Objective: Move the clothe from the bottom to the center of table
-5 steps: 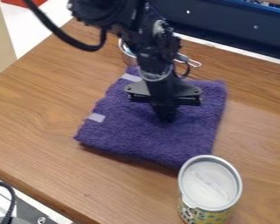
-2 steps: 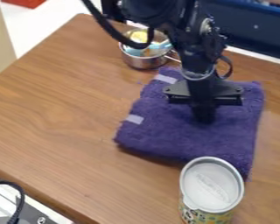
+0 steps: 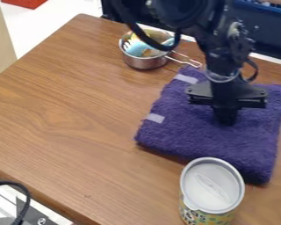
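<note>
One lidded canister (image 3: 212,190) stands nearest, at 5 o'clock on the wooden table (image 3: 66,110), just in front of one folded purple towel (image 3: 204,140) lying between 3 and 4 o'clock. Two pale tags (image 3: 156,117) mark the towel's left side, toward 9 o'clock. At 3 o'clock, one black gripper (image 3: 226,116) bears down on the cloth, its pincer apparently clenched on the fabric. Farther back, at 12 o'clock, sits one metal saucepan (image 3: 144,61) holding a blue utensil. The move looks well along: the towel lies clear of the near-left edge, with final centering, release and lift-off left.
</note>
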You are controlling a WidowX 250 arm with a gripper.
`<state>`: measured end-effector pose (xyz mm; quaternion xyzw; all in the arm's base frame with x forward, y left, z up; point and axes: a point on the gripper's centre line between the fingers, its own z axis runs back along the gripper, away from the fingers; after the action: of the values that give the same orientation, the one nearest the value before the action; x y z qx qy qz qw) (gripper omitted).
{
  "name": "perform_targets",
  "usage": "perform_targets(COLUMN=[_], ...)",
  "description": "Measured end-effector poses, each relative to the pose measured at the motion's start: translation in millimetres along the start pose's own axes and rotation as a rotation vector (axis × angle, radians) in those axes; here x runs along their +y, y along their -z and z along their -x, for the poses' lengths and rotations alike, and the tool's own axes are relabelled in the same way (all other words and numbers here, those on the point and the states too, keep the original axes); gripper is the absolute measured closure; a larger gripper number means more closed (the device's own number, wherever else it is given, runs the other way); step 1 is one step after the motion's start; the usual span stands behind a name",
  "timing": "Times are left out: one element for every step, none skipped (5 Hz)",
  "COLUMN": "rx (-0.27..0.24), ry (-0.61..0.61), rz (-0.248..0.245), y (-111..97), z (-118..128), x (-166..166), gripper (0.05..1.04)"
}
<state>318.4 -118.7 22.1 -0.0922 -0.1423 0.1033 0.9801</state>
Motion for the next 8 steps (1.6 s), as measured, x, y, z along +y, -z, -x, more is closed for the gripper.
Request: perform_targets(rx=[0.015,0.025,0.028,0.026,0.033,-0.006,-0.048,-0.081], ry=[0.038,0.081,0.1,0.077,0.022,-0.057,-0.12,-0.15], rz=[0.005,-0.009,-0.007,-0.001,-0.007,0.023,0.05,0.075], y=[0.6,-0.5,-1.2,-5.2,-15.6,-43.5,-67.7,-88.4], z=[-2.8,-4.2,-4.9,-7.8,-10.7,-30.7,-39.0,-38.7], x=[-5.4,-5.1,-2.3,6.9,12.0,-0.7,-7.0,-8.9], gripper=[1.031,1.031,1.02,0.891,0.673,0.387,0.127,0.083])
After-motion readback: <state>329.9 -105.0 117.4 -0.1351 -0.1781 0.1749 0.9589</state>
